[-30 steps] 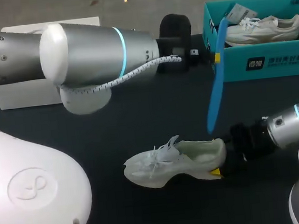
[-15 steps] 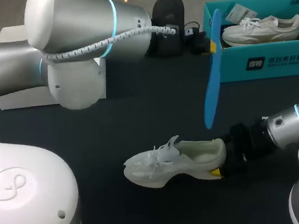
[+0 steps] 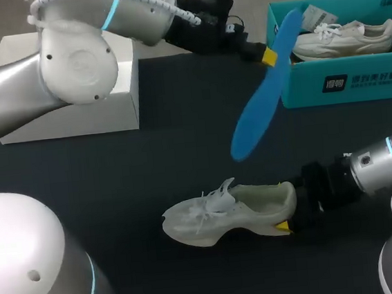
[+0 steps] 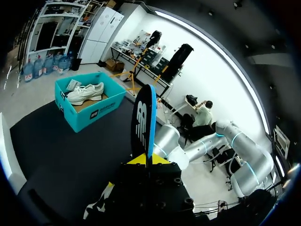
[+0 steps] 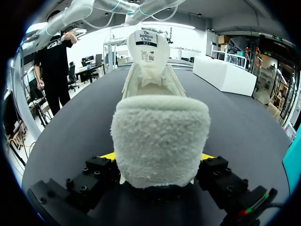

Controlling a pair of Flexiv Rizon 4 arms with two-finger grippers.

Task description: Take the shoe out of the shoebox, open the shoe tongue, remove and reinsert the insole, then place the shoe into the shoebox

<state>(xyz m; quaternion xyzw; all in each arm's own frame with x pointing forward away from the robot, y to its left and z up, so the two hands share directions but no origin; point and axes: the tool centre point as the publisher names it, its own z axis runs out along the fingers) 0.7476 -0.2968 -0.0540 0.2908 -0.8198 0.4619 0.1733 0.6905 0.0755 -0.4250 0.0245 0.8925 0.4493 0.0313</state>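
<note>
Robotics lab, silver left arm point(image 3: 70, 62) and right arm point(image 3: 385, 163) at a black-topped table point(image 3: 149, 165), teal shoebox point(image 3: 301, 89) on it

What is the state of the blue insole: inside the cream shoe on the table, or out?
Out: the long blue insole hangs from the left gripper, apart from the cream lace-up shoe.

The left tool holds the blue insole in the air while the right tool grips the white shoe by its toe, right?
Not the toe: the right tool grips the white shoe by its heel, as the right wrist view shows. The left tool does hold the blue insole in the air.
</note>
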